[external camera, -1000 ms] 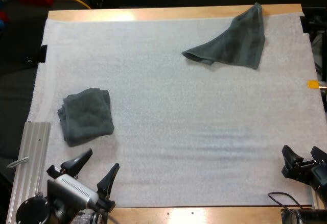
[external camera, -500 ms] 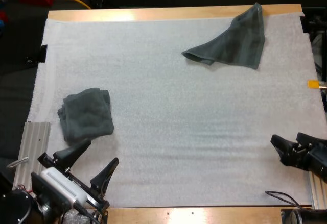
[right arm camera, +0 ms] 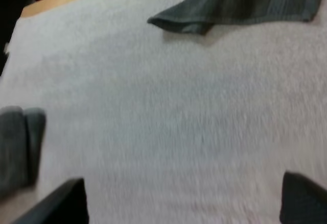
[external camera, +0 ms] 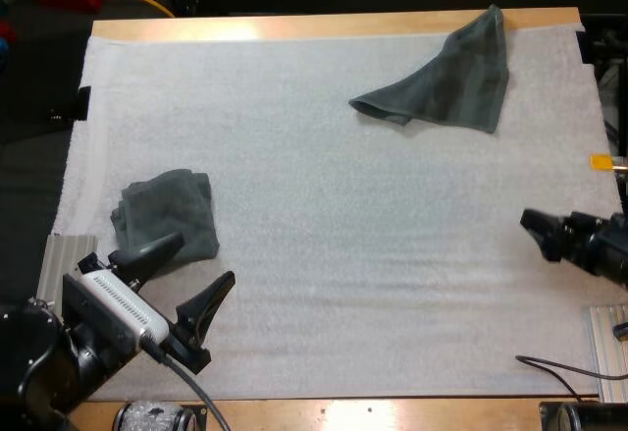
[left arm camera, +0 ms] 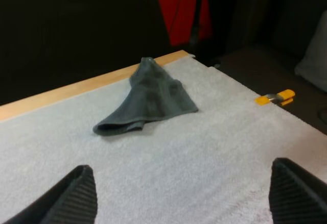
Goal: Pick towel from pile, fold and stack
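At the near left corner of the white mat (external camera: 343,205), the left gripper (external camera: 201,259) is held over the sheet. Its two black fingers are spread wide with nothing between them. In the left wrist view their ribbed inner faces are seen well apart over bare mat.

Just beyond it, near the mat's left edge, a folded towel (external camera: 167,217) is laid as a thick, rounded, roughly square pad of dark grey-green terry. From above, one finger overlaps the towel's near edge; it is held well above the towel, not touching it.

At the mat's right edge the right gripper (external camera: 546,221) is pointed inward toward the mat's middle. Its fingers are shown apart and empty in the right wrist view. In that same view the folded towel's side is given as two soft rolls set side by side, a detail flattened from above.

At the mat's far right corner a crumpled towel (external camera: 446,78) is spread in a loose triangle, one corner reaching the bare strip of wooden table (external camera: 294,26) along the mat's far edge. Its height is brought out by the left wrist view, where it rises to a peak at that edge and slopes down to a curled open fold toward the mat's middle. Faint woven stripes are picked out on it by the right wrist view. The mat's surface is seen as fuzzy and cloth-like.
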